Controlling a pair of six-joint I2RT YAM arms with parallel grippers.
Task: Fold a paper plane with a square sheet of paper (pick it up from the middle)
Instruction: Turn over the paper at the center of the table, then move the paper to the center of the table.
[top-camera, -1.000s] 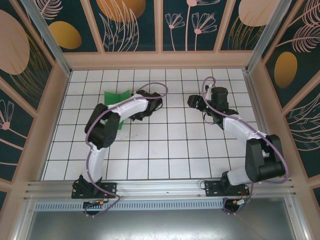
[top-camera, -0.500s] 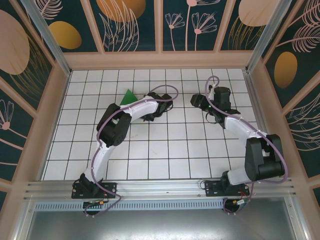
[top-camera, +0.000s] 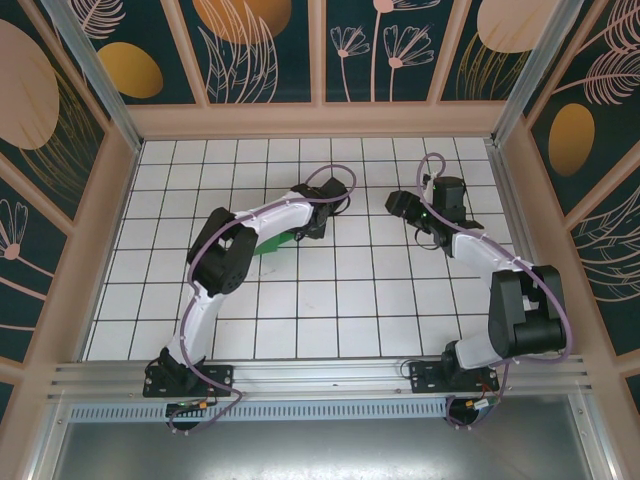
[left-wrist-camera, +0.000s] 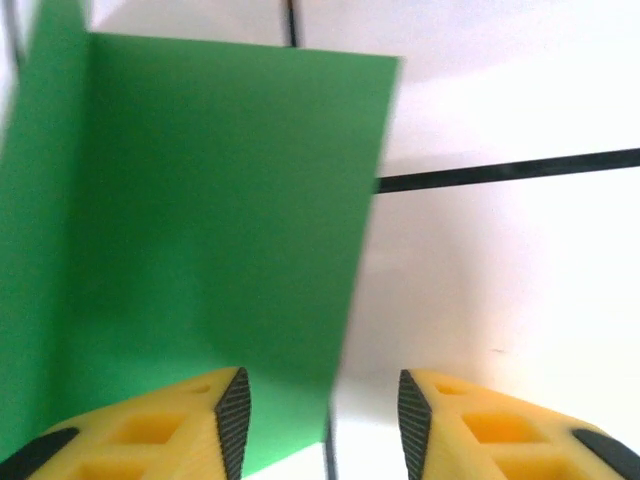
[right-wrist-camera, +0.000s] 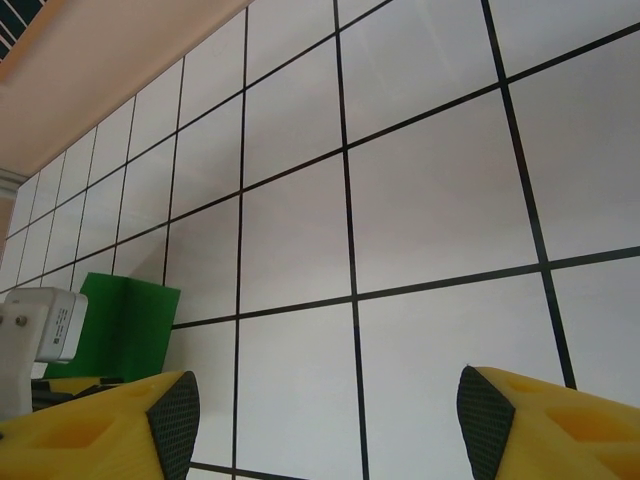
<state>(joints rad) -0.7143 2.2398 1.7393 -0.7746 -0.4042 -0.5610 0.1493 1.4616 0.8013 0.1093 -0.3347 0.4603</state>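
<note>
1. The tabletop (top-camera: 330, 300) is spreading out as a flat, glossy white surface, with thin black lines dividing it into square tiles.
2. The walls (top-camera: 270, 50) are standing around it on three sides as dark teal panels. They are printed with orange ovals and pale leaf and flower outlines and framed in light wood.
3. A ribbed metal rail (top-camera: 320, 375) is running along the near edge and carrying both arm bases.
4. The left arm (top-camera: 250, 225), white with black joints and a purple cable, is reaching toward the tabletop's middle. The right arm (top-camera: 490, 260), built the same way, is bending in from the right.
5. The paper (top-camera: 268, 243) is lying left of the middle, mostly under the left arm's forearm, with a green sliver peeking out.
6. In the left wrist view the paper (left-wrist-camera: 200, 220) is looking thin, plain, matte green and straight-edged. A crease is running down its left side, and a narrow strip is turning at an angle there.
7. In the right wrist view the paper (right-wrist-camera: 130, 320) is sitting on the tiles just beside the left arm's white housing.
8. The left hand (left-wrist-camera: 320, 410) is hanging with its yellow fingers apart. The paper's lower corner is sitting by the left finger, and nothing is clamped.
9. The right hand (right-wrist-camera: 325, 420) is hovering over bare tiles with its fingers spread wide and gripping nothing.
10. The pads (left-wrist-camera: 235, 420) are showing as black, finely ridged strips.
</note>
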